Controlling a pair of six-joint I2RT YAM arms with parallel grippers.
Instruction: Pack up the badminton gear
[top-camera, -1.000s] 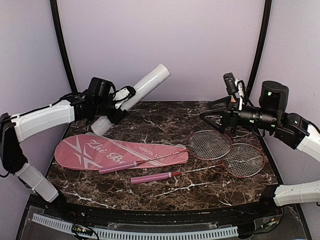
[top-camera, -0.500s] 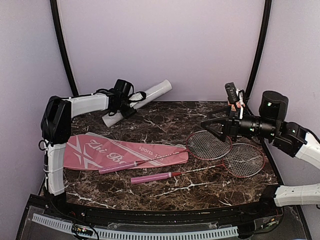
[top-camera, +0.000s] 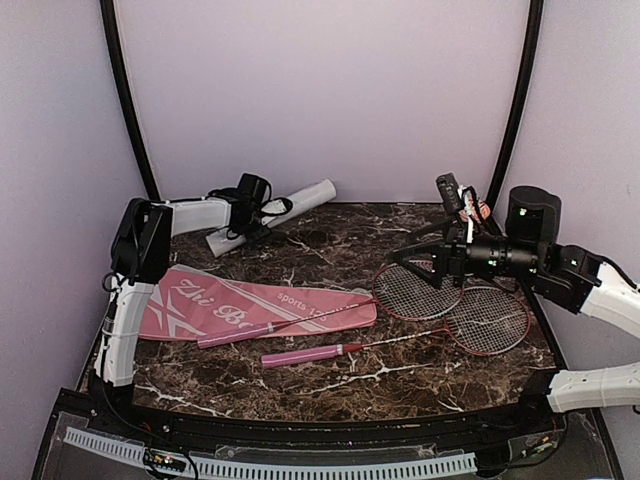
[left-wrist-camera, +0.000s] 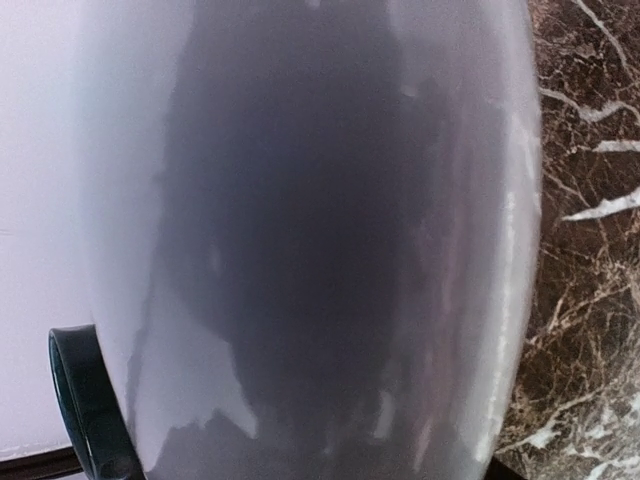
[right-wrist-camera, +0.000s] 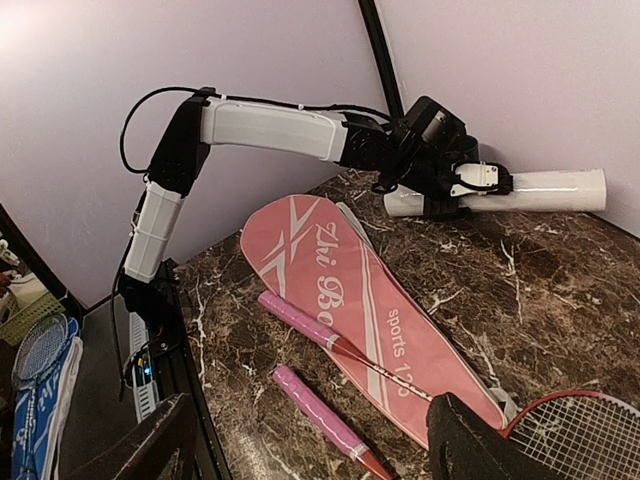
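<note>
holding the tube: left gripper is clamped around the middle of the long white tube, upper left of the overhead frame, low over the back of the marble table; whether the tube touches the marble cannot be told.
left wrist view: the tube fills the frame, marble down the right edge.
right gripper: jaws spread wide, holding nothing, hovering above the racket heads at centre right.
upper racket: flat on the table, its pink handle lying across the bag.
lower racket: just beside it, handle on bare marble.
pink bag: flat at left of centre, lettering up.
</note>
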